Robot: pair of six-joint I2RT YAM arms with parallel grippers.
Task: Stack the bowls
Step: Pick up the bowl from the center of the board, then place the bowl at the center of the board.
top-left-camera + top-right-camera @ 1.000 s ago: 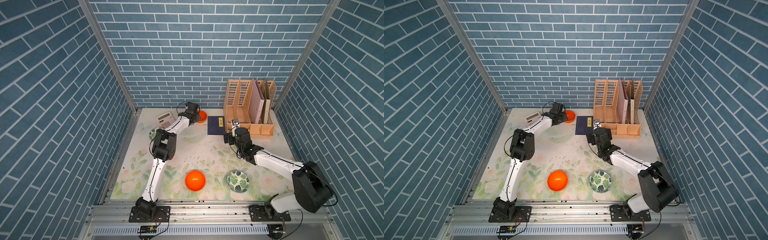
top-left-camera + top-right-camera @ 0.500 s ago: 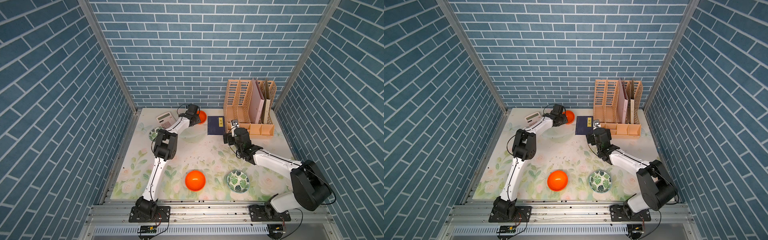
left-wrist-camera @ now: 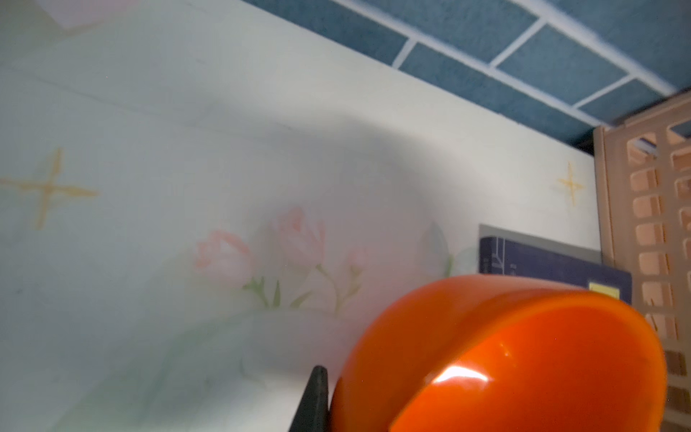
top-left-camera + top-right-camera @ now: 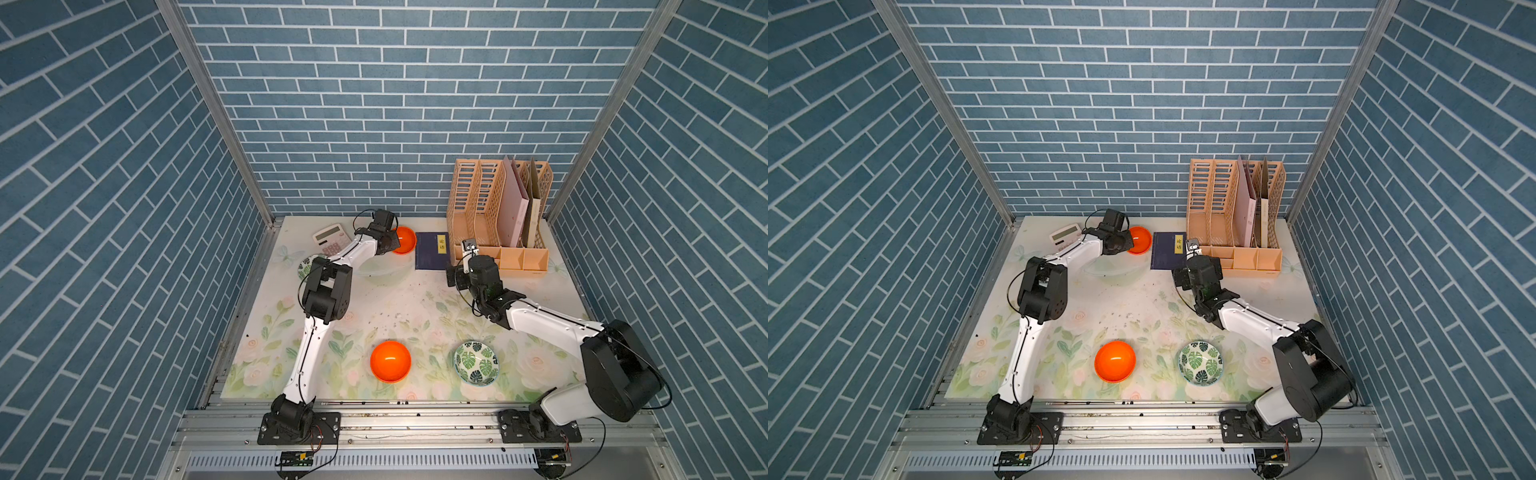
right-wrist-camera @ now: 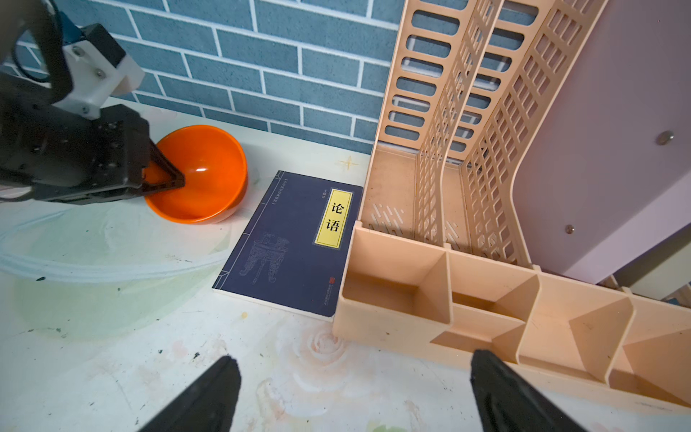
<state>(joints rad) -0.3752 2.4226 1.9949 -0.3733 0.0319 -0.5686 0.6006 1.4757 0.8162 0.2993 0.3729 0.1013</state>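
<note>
White, flower-printed bench (image 4: 415,299) carries everything. A peach file rack (image 4: 478,208) stands far right, with a navy book (image 5: 288,243) just left of it. Four bowls lie apart. The far orange bowl (image 5: 202,175) sits beside the book, and the near orange bowl (image 4: 390,360) and near leaf bowl (image 4: 476,363) are at the front. The far leaf bowl (image 4: 304,262) is half hidden behind the left arm (image 4: 308,353). Left jaws pinch the far orange bowl's rim, one finger inside. Right jaws hang spread above bare bench. I'd lift straight and level, since the glossy rim may slip and the book sits close.
</note>
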